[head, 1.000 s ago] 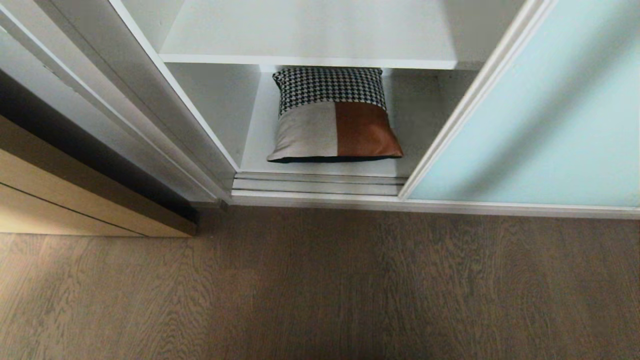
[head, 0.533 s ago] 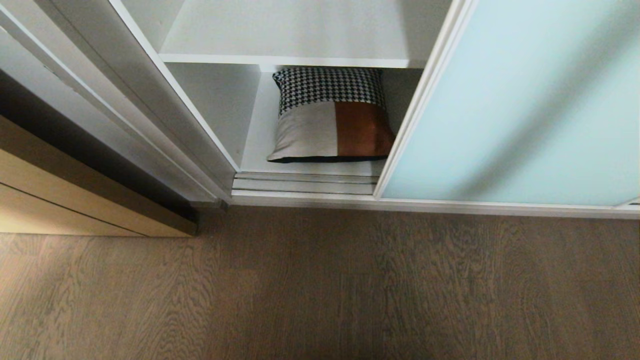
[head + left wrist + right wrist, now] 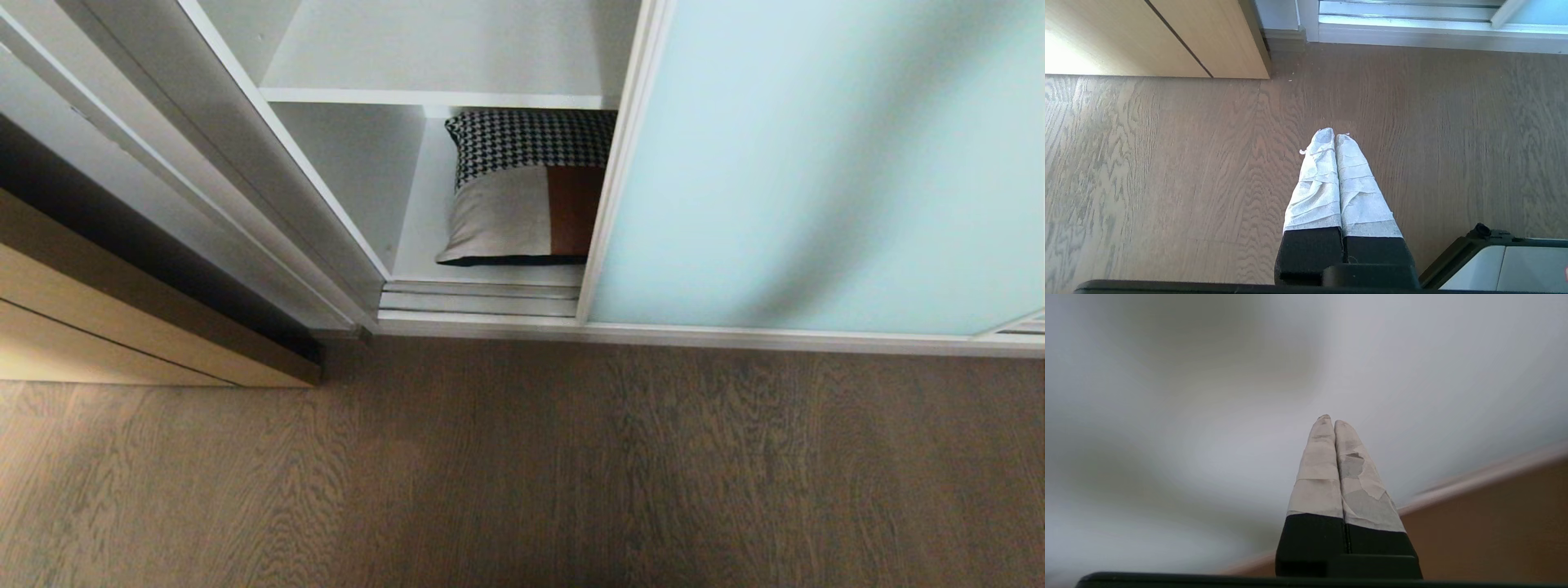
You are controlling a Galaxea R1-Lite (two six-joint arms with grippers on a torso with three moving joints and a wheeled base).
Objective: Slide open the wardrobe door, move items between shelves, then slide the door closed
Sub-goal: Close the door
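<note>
The frosted pale blue-green sliding wardrobe door [image 3: 816,163] covers the right of the wardrobe, its white leading edge [image 3: 612,163] overlapping the cushion. The cushion [image 3: 514,196], houndstooth, beige and rust-brown, lies on the bottom shelf [image 3: 424,220], its right part hidden behind the door. A second white shelf [image 3: 441,57] sits above it. Neither arm shows in the head view. My right gripper [image 3: 1330,418] is shut and empty, pointing at the pale door surface [image 3: 1208,396]. Well above the floor, my left gripper [image 3: 1335,134] points about level, shut and empty.
A tan wood-grain door [image 3: 122,327] stands at the left beside the wardrobe's grey side frame [image 3: 269,212]. Silver floor tracks [image 3: 482,298] run along the wardrobe's foot. Grey-brown wood floor [image 3: 522,474] fills the foreground. The robot's base [image 3: 1506,265] shows in the left wrist view.
The sliding door has travelled left, narrowing the opening and covering more of the cushion's rust-brown patch. The cushion and the camera have not moved.
</note>
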